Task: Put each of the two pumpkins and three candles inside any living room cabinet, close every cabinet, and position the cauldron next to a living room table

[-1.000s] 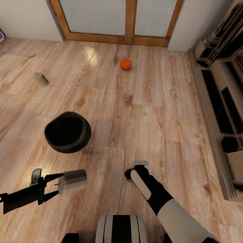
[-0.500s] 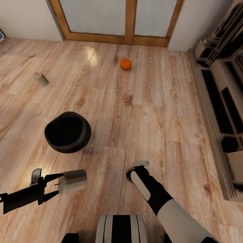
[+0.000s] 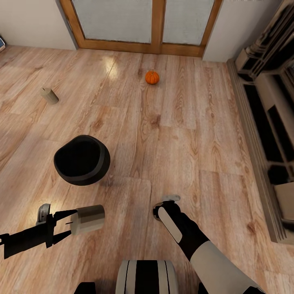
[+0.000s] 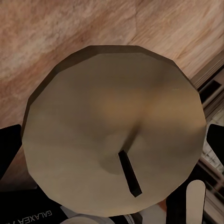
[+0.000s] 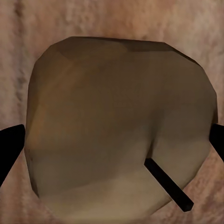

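A loose candle [image 3: 49, 95] stands on the wood floor [image 3: 175, 134] at far left. Nearer, the left gripper [image 3: 67, 223] is closed around a second candle [image 3: 87, 219], held sideways just short of the black cauldron [image 3: 82, 159]. The pumpkin [image 3: 152, 77] sits by the door [image 3: 157, 24]. The right gripper [image 3: 165, 204] seems clamped on a third candle [image 5: 116, 135], though the arm hides it. The fireplace [image 3: 265, 134] lines the right wall.

Wood-plank floor [image 3: 179, 134] with cauldron [image 3: 81, 160], pumpkin [image 3: 152, 77], one candle [image 3: 49, 95].
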Available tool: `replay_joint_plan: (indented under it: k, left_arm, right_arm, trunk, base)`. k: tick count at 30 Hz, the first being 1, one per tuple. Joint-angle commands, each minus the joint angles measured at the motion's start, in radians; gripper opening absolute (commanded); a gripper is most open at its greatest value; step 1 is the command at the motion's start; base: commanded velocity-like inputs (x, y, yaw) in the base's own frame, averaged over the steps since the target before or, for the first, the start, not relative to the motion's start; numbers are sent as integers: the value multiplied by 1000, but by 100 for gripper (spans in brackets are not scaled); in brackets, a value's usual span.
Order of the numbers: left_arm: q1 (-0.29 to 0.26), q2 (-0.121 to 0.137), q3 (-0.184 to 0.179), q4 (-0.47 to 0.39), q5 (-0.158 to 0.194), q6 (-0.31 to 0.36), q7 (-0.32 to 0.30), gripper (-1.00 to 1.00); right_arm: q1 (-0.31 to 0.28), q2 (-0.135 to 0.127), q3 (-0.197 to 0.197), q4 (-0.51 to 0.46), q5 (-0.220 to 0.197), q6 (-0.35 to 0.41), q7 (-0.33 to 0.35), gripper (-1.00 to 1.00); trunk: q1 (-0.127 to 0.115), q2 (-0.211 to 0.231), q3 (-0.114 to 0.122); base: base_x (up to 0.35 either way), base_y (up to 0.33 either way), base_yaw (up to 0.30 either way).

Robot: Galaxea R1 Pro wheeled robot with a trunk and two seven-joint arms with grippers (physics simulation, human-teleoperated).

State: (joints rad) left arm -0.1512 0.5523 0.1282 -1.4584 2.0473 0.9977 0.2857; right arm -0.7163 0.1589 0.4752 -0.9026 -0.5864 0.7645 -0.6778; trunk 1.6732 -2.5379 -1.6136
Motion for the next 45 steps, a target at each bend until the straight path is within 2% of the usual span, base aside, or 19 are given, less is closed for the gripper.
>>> replay_joint_plan:
  k: [1, 3, 18, 33, 40, 45]
  left_arm:
    - [-1, 0, 1, 0, 11, 2, 10, -100]
    - [-1, 0, 1, 0, 11, 2, 10, -100]
    - [-1, 0, 1, 0, 11, 2, 10, -100]
    - [-1, 0, -1, 0, 6, 2, 10, -100]
    - [-1, 0, -2, 0, -25, 1, 11, -100]
    - [-1, 0, -2, -1, -33, 1, 20, -100]
  right_arm:
    - [0, -1, 3, -1, -45, -17, -8, -100]
    - [0, -1, 3, -1, -44, -17, -7, -100]
    - [0, -1, 3, -1, -44, -17, -5, -100]
    - [0, -6, 1, -4, -47, -13, 0, -100]
    - [0, -7, 3, -19, -50, -1, -1, -100]
    - [0, -7, 2, -33, -50, 2, -1, -100]
  trunk:
    - [0, 0, 3]
    - [-1, 1, 11]
    - [-1, 1, 11]
    - [-8, 4, 69]
    - [-11, 6, 96]
    - [-13, 7, 115]
  base:
    - [0, 0, 0]
    - [0, 0, 0]
    - [0, 0, 0]
    - [0, 0, 0]
    - [0, 0, 0]
    - [0, 0, 0]
